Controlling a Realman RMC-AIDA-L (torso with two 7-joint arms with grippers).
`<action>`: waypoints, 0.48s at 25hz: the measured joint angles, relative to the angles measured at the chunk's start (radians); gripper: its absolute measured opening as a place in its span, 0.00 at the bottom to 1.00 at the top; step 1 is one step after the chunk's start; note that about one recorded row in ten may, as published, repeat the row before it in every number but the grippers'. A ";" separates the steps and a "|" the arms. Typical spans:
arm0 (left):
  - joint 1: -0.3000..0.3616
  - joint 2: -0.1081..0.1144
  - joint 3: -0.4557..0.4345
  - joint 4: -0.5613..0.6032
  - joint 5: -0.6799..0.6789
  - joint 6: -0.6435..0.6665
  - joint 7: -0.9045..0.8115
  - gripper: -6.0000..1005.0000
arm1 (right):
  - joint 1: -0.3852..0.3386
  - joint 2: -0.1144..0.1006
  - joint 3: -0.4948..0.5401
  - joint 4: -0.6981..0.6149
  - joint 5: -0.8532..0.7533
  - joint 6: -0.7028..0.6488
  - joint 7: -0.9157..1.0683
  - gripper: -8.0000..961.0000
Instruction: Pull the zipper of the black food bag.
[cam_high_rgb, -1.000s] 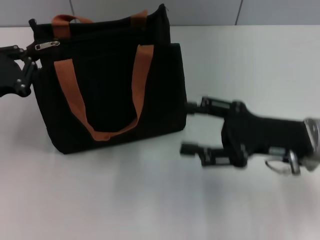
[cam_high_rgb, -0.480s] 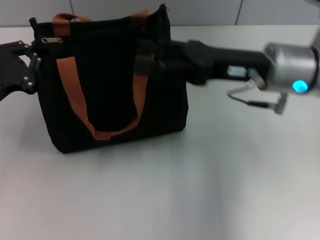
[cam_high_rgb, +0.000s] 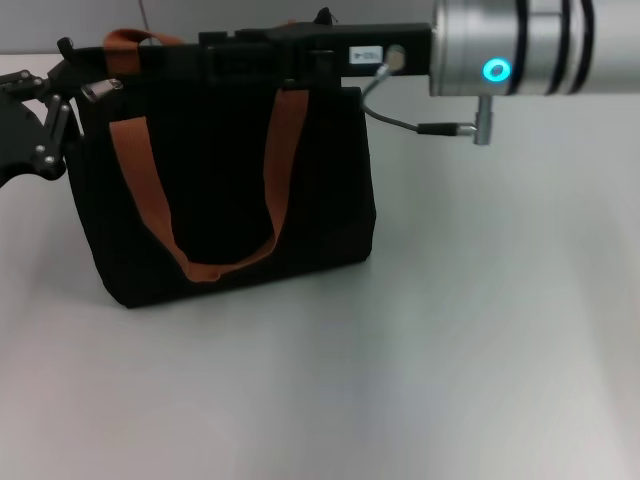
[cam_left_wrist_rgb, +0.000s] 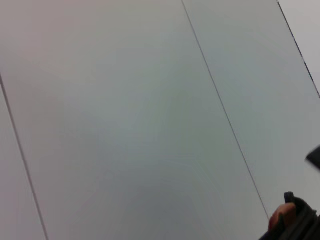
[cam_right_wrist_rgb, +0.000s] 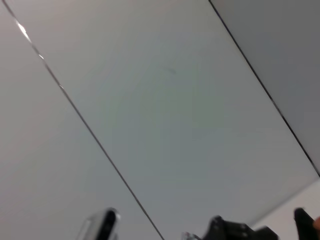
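The black food bag (cam_high_rgb: 230, 190) stands upright on the white table, with two orange-brown handle loops (cam_high_rgb: 285, 150). Its small silver zipper pull (cam_high_rgb: 103, 89) lies at the bag's top left corner. My right arm reaches in from the right, level with the bag's top edge, and my right gripper (cam_high_rgb: 222, 44) is over the middle of the zip line, to the right of the pull. My left gripper (cam_high_rgb: 58, 118) is against the bag's left end, just left of the pull. A corner of the bag with a bit of strap shows in the left wrist view (cam_left_wrist_rgb: 292, 220).
A grey panelled wall (cam_high_rgb: 400, 15) rises behind the table's far edge; both wrist views show mostly this wall. The white table (cam_high_rgb: 400, 380) stretches in front of and to the right of the bag. A cable loop (cam_high_rgb: 420, 125) hangs under my right wrist.
My right arm has risen from the table at the bag's right and swung left to the bag's top. The left gripper has shifted slightly, and the zipper pull has tilted.
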 joint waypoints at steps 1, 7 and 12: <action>0.004 0.000 0.000 -0.005 -0.006 0.016 0.011 0.04 | 0.010 0.000 -0.043 -0.028 0.000 0.040 0.051 0.83; 0.007 0.001 0.000 -0.020 -0.007 0.025 0.033 0.05 | 0.043 0.000 -0.096 -0.050 0.000 0.097 0.157 0.80; 0.008 0.001 0.000 -0.038 -0.022 0.029 0.063 0.05 | 0.067 -0.001 -0.104 -0.057 -0.023 0.106 0.209 0.78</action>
